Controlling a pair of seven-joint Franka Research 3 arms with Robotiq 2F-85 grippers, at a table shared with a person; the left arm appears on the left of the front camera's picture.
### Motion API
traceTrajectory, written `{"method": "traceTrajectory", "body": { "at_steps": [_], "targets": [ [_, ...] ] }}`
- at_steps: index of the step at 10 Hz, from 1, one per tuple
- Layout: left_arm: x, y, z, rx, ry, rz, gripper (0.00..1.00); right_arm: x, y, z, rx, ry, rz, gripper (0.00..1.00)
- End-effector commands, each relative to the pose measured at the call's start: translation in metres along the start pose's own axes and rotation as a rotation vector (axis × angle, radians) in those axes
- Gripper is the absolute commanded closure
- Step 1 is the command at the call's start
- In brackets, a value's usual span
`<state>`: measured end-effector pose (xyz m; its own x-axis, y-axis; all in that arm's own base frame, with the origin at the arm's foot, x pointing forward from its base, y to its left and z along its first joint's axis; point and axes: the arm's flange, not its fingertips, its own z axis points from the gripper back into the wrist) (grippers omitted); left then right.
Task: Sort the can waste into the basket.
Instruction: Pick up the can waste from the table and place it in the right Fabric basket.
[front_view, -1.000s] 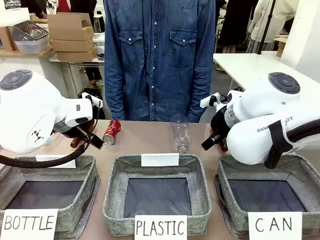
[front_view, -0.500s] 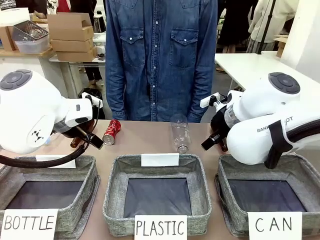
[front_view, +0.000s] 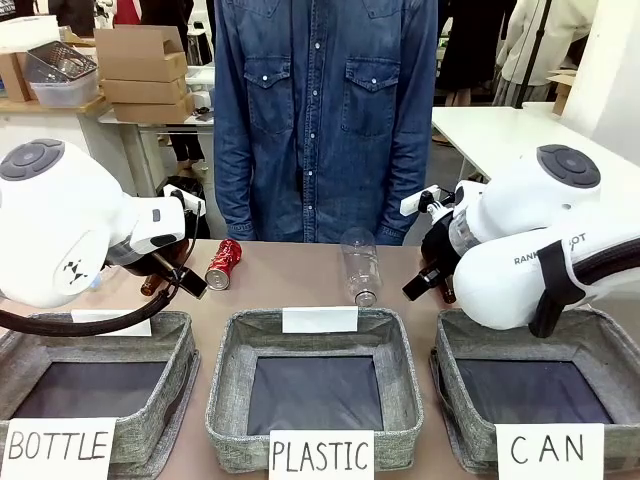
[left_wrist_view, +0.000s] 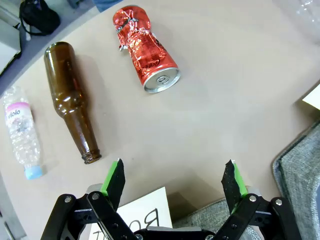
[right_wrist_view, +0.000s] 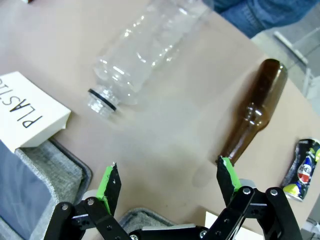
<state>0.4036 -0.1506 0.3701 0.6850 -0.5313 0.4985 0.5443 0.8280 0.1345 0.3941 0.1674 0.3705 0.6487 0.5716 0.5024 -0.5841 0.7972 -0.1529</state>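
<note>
Red and dented, 1 can (left_wrist_view: 146, 47) lies on its side on the table ahead of the left gripper (left_wrist_view: 173, 170), whose green-padded fingers stand wide apart and empty. The dark can (right_wrist_view: 301, 170) lies beside a brown bottle (right_wrist_view: 255, 112), off to one side of the right gripper (right_wrist_view: 167, 170), also spread and holding nothing. Over the last second neither arm nor can has shifted. The CAN basket (front_view: 452, 400) shows a bare floor, so all 2 cans remain unsorted.
</note>
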Motion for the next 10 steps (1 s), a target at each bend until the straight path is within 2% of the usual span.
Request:
{"method": "traceTrajectory", "body": {
  "at_steps": [1, 2, 3, 4, 5, 6, 7, 8, 9, 10],
  "targets": [
    [0.000, 0.000, 0.000, 0.000, 0.000, -0.001, 0.00, 0.000, 0.000, 0.000, 0.000, 0.000, 0.000, 0.00],
    [0.000, 0.000, 0.000, 0.000, 0.000, 0.000, 0.00, -0.004, -0.001, 0.025, 0.090, -0.049, 0.056, 0.00],
    [0.004, -0.004, 0.054, 0.012, 0.129, -0.009, 0.00, -0.010, -0.011, 0.071, 0.125, -0.058, 0.071, 0.00],
    [0.001, -0.016, 0.112, 0.056, 0.122, 0.000, 0.00, -0.021, -0.020, 0.122, 0.157, -0.063, 0.057, 0.00],
    [-0.012, -0.028, 0.168, 0.097, 0.067, -0.030, 0.00, -0.040, -0.027, 0.167, 0.149, -0.063, 0.037, 0.00],
    [-0.025, -0.036, 0.205, 0.064, -0.039, -0.020, 0.00, -0.059, -0.030, 0.198, 0.095, -0.094, 0.011, 0.00],
    [-0.031, -0.040, 0.211, 0.069, -0.146, 0.017, 0.00, -0.076, -0.027, 0.213, 0.031, -0.139, -0.007, 0.00],
    [0.015, -0.016, 0.150, 0.075, 0.044, -0.028, 0.00, -0.080, -0.024, 0.204, -0.002, -0.165, -0.001, 0.00],
    [0.015, -0.016, 0.150, 0.075, 0.044, -0.028, 0.00, -0.008, -0.043, 0.202, 0.099, -0.119, 0.000, 0.00],
    [0.007, -0.030, 0.219, 0.088, -0.053, -0.021, 0.00, -0.020, -0.053, 0.235, 0.054, -0.151, -0.014, 0.00]
  ]
}}
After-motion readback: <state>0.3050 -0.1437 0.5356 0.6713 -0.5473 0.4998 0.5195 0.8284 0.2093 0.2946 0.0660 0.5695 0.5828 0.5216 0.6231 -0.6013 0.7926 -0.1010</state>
